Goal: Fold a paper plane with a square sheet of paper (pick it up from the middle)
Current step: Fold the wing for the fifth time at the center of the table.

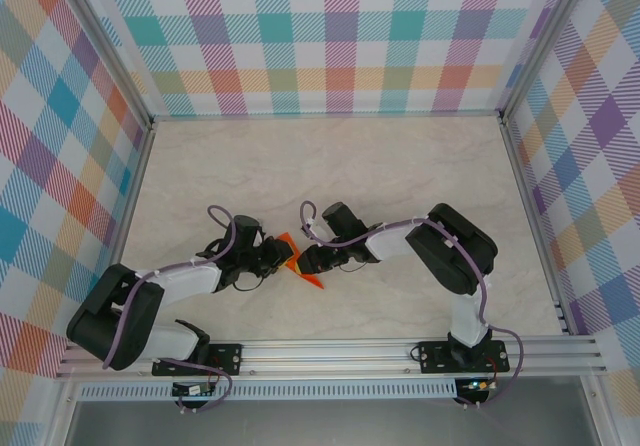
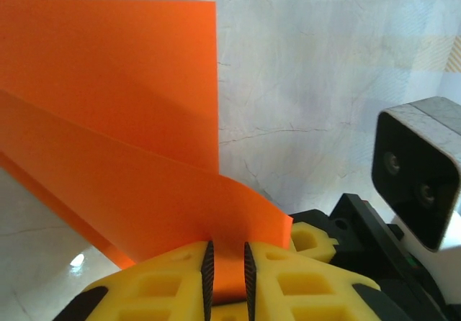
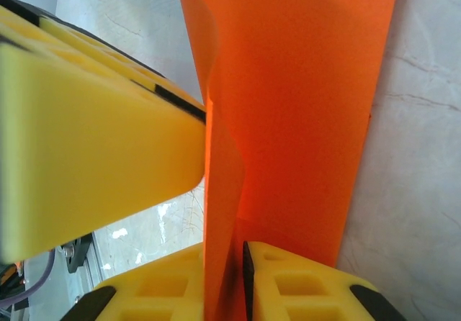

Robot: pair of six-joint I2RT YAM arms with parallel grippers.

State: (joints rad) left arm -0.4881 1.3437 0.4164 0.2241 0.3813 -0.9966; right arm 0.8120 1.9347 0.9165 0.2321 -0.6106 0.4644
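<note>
Creased paper (image 2: 108, 119) (orange) between both tools (image 2: 229, 256) (image 3: 225, 252)

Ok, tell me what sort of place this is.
Probably a robot test cell in a lab: a pale table boxed in by plaid walls, a metal rail at its near edge carrying a left arm and right arm, orange paper between them.

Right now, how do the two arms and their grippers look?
Both the left arm and right arm have black joint housings and white link sections, with a lilac cable looping along each. The left gripper and right gripper have yellow jaws with moulded square pockets, faced with black ribbed strips.
</note>
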